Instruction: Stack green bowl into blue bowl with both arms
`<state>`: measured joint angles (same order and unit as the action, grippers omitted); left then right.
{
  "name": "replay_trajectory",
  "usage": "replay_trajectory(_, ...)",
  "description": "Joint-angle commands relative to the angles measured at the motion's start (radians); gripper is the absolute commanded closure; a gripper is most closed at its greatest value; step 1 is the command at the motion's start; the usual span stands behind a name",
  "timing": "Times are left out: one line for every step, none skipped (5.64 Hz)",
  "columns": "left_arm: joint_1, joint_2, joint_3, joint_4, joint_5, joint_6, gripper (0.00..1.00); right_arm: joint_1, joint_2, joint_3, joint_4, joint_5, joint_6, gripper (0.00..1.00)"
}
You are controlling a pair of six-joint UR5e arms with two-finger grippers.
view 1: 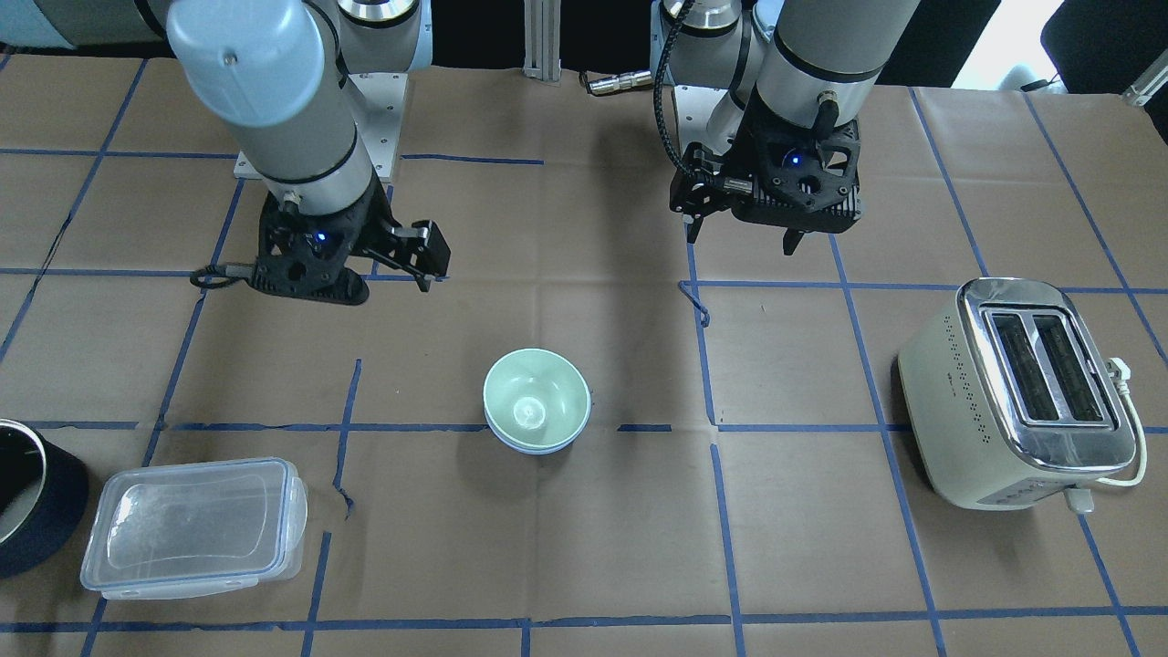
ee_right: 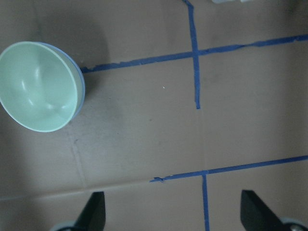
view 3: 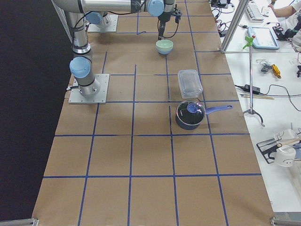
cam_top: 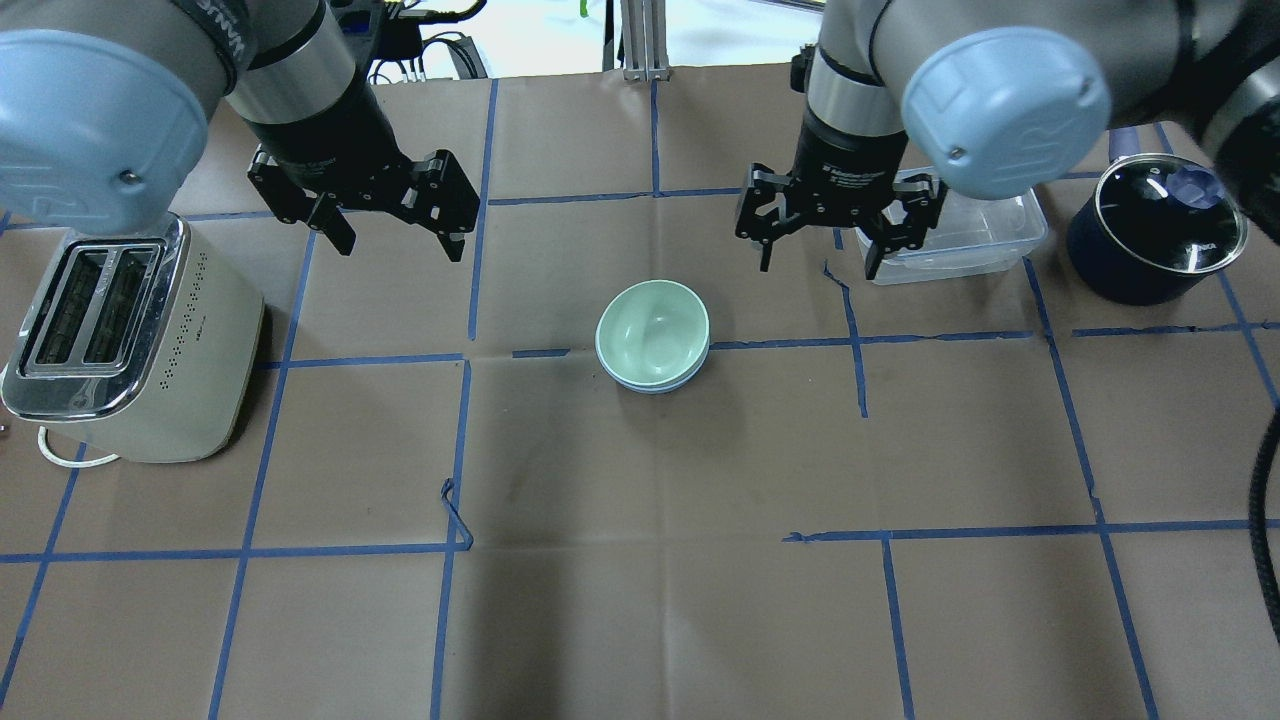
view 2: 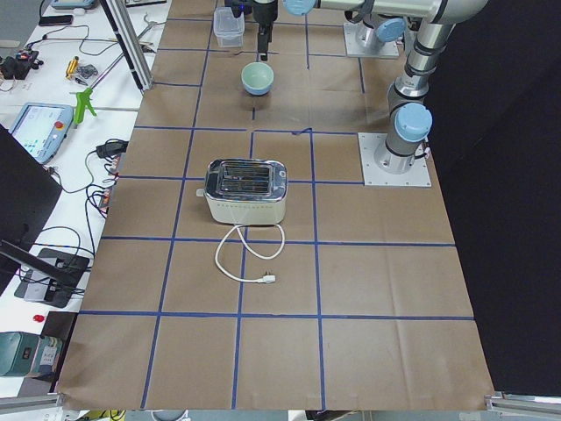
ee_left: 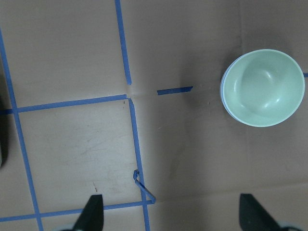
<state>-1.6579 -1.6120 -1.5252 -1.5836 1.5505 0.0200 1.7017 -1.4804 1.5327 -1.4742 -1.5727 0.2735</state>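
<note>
Status: green bowl sits inside blue bowl, mid-table, upright & well seated. Only a thin blue sliver shows under the green rim, a bit more on one side, so the nest is prob slightly off-ctr but resting flat. Judging by that, the stacking is done and nothing is left to place.

L gripper: fingers spread wide, nothing btw them. It hangs above the table to the left of the bowls, well apart from them. R gripper: same, wide open & empty, hanging to the right of the bowls, also well apart. Both wrist views agree: fingertips at frame bottom are far apart w/ bare table btw them, and the bowls are off to one side, not under the jaws.

Why so: open + raised + one to each side reads as a hands-off pose. Neither arm touches the bowls, so the pair rests on its own wt and no finger can drag or tip it. One arm per side fits a 2-arm job.

Other items are out of the way: toaster at far left; box & pot at right, beyond R gripper. None is near the bowls. Only hazard I'd guess: a low sweep by either arm across ctr would knock the pair.
</note>
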Motion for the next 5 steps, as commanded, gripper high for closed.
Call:
replay_trajectory(0.001, 0.009, 0.005, 0.001, 0.003, -0.029, 0.02, -0.025, -0.096, 0.009, 0.083, -0.026, -0.013, 0.00)
replay_trajectory(0.007, 0.036, -0.018, -0.001, 0.005, -0.040, 0.02, -0.043, -0.112, 0.024, 0.084, -0.017, -0.055, 0.00)
replay_trajectory(0.007, 0.037, -0.018, -0.001, 0.003, -0.038, 0.02, -0.080, -0.115, 0.024, 0.081, -0.013, -0.097, 0.00)
replay_trajectory(0.007, 0.035, -0.021, 0.001, 0.003, -0.034, 0.02, -0.092, -0.116, 0.023, 0.080, -0.015, -0.114, 0.00)
replay_trajectory(0.007, 0.035, -0.023, 0.002, 0.002, -0.032, 0.02, -0.093, -0.116, 0.023, 0.080, -0.013, -0.112, 0.00)
